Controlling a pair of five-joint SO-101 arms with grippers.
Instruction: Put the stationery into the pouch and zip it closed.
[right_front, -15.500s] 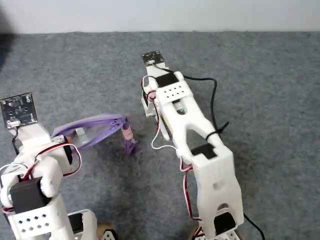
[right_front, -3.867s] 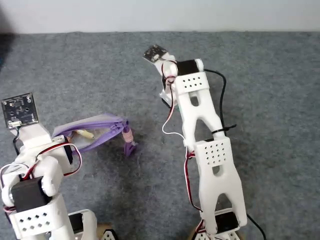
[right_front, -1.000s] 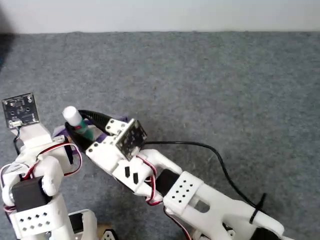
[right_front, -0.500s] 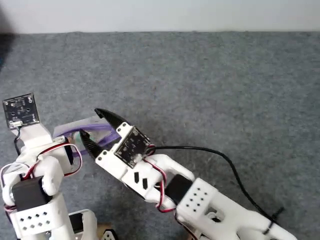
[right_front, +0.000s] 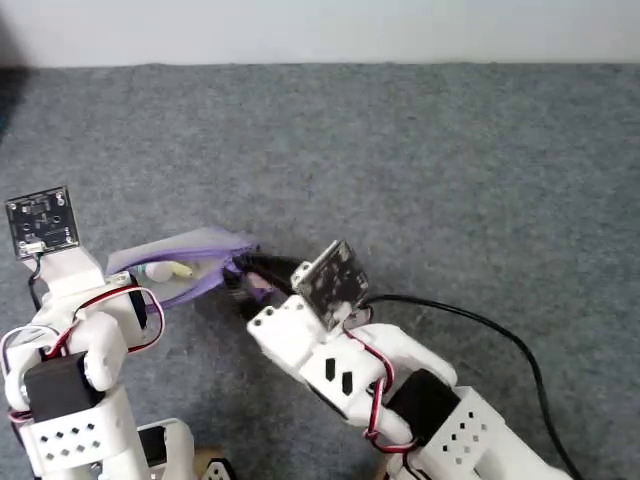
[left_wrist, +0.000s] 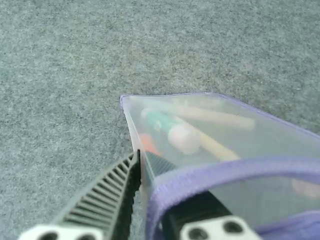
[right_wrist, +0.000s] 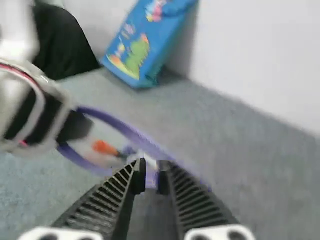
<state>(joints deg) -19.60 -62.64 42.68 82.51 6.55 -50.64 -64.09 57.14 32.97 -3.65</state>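
A clear pouch (right_front: 190, 262) with a purple zip rim is held up above the grey carpet, its mouth open. Inside lie a green glue stick with a white cap (left_wrist: 175, 132), a yellowish pen (left_wrist: 215, 117) and an orange item (left_wrist: 147, 142). My left gripper (left_wrist: 141, 172) is shut on the pouch's end seam, at the pouch's left end in the high view. My right gripper (right_front: 250, 282) sits at the pouch's right end. Its fingers (right_wrist: 135, 182) stand almost together by the pinkish zipper pull (right_front: 258, 288), with the purple rim (right_wrist: 120, 131) just beyond the tips.
A blue printed box (right_wrist: 145, 40) leans against the white wall, with a dark object (right_wrist: 55, 40) beside it. The right arm's black cable (right_front: 480, 320) trails over the carpet. Open carpet (right_front: 450, 160) stretches behind and to the right of the pouch.
The right gripper let the glue stick go into the pouch, drew back to the pouch's right end and closed its fingers there. The left arm kept still.
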